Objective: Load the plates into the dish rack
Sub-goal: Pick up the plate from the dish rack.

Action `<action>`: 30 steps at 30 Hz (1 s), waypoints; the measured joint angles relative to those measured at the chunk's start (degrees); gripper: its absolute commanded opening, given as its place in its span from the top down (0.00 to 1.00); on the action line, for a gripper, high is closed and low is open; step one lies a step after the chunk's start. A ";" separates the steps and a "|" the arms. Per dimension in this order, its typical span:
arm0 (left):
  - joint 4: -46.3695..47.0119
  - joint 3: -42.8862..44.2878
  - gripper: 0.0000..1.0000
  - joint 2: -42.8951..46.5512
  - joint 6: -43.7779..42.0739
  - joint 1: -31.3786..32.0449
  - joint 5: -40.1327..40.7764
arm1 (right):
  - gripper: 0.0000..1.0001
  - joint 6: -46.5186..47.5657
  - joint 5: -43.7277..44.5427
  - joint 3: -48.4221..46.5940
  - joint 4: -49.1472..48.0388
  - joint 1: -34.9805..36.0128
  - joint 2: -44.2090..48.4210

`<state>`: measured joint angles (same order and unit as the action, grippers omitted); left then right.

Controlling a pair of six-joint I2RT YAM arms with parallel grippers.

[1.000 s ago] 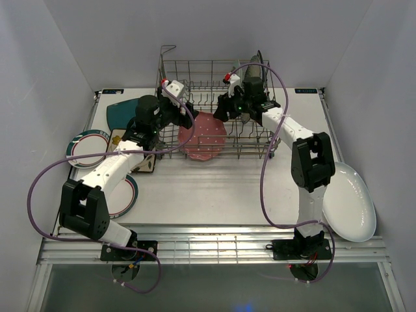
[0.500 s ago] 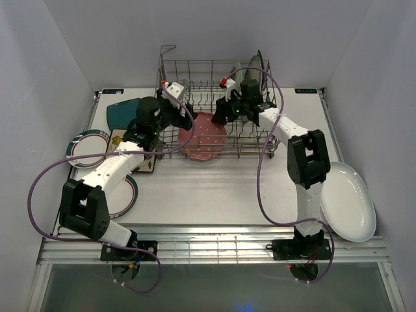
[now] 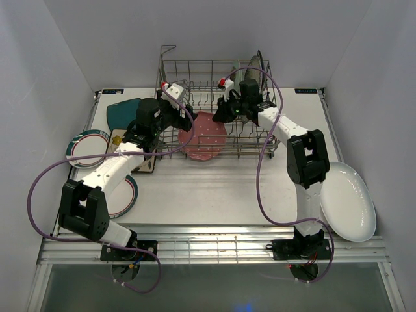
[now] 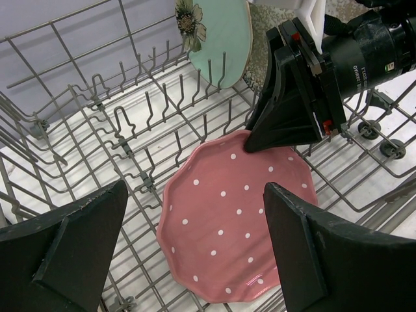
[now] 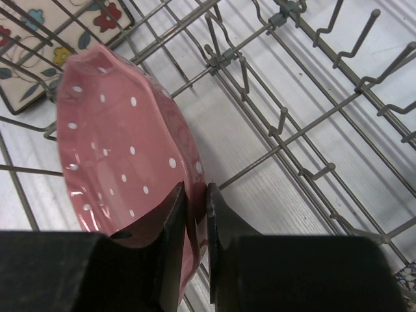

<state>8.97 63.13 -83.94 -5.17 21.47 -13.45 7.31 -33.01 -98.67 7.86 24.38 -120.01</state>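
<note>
Pink white-dotted scalloped plate point(image 5: 117, 143): tilted inside grey wire dish rack point(image 3: 255, 142), rim nipped thinly by closed right pincer point(image 5: 195, 198). Left pincer point(image 4: 195, 194) spread wide, empty. Risk: plate slipped from shallow edge grip, or snagged on tines.

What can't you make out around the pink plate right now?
Right wrist view: pink plate's lower rim, behind the right pincer's body.
Top view: that pincer's tips on the plate, hidden by its own wrist.
Left wrist view: mint plate's top, cut off by the frame edge.
</note>
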 measured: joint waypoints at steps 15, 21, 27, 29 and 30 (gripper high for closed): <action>0.00 -0.04 0.04 0.07 -0.15 0.00 0.22 | 0.92 0.22 2.14 0.00 0.68 0.11 0.15; 0.02 -0.26 0.04 0.07 -0.13 0.00 0.39 | 0.92 -1.31 5.90 0.63 1.25 0.48 2.10; 0.00 -0.55 0.04 0.07 -0.11 0.00 0.61 | 0.92 -3.08 12.09 1.11 2.64 0.55 5.46; 0.00 -0.55 0.04 0.07 -0.11 0.00 0.63 | 0.92 -3.72 14.34 1.11 2.67 0.55 6.49; -0.02 -0.55 0.04 0.07 -0.11 0.00 0.63 | 0.92 -4.13 15.28 1.11 2.67 0.55 6.95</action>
<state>8.95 62.59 -83.88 -5.28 21.47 -12.82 3.18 -17.74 -97.56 10.52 24.93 -113.06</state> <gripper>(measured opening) 0.957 0.190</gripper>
